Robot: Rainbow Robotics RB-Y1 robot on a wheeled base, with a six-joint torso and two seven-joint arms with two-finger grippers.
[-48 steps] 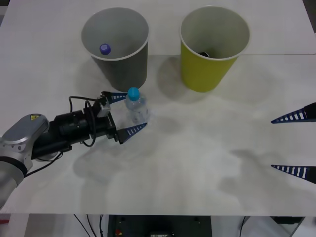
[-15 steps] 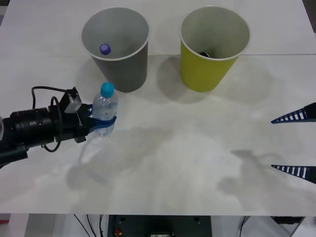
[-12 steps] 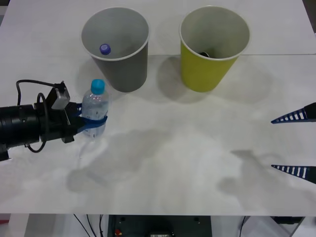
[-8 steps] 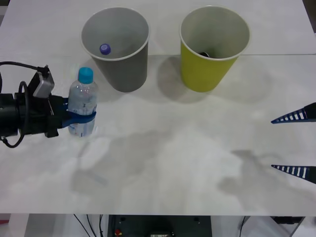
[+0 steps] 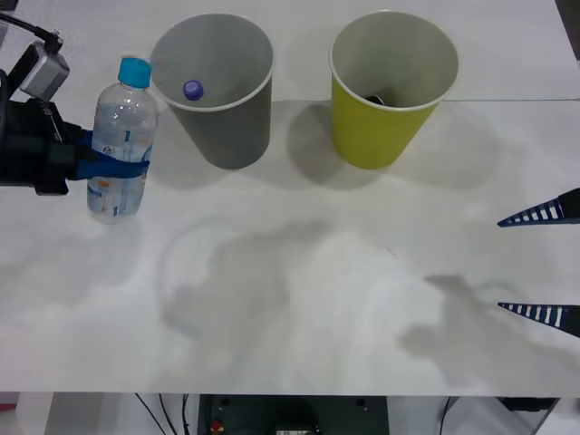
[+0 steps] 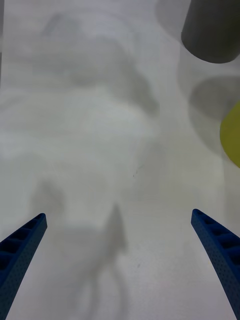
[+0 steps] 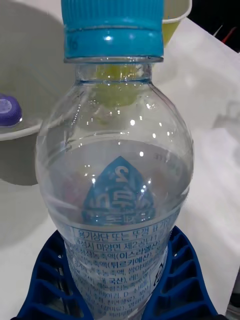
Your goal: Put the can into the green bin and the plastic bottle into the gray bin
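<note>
Plastic bottle (image 5: 116,149), small, clear, light-blue-capped with a white-and-blue label, hangs upright above the white table (image 5: 299,299) at the left, just left of the dark gray tapered bin (image 5: 217,86), the left gripper (image 5: 113,168) pinching its waist between blue ribbed fingers, while the right gripper (image 5: 542,263) waits spread apart at the near right edge. I judge the drop into that bin is what remains. Farther back, a purple-capped item (image 5: 193,89) already lies inside the gray bin, and the yellow-green tapered bin (image 5: 390,91) to its right holds something dark, perhaps the can.

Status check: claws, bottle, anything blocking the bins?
Left claw shut on clear plastic bottle, upright, beside dark gray bin. Right claw open, idle at table's right. Nothing blocking.
</note>
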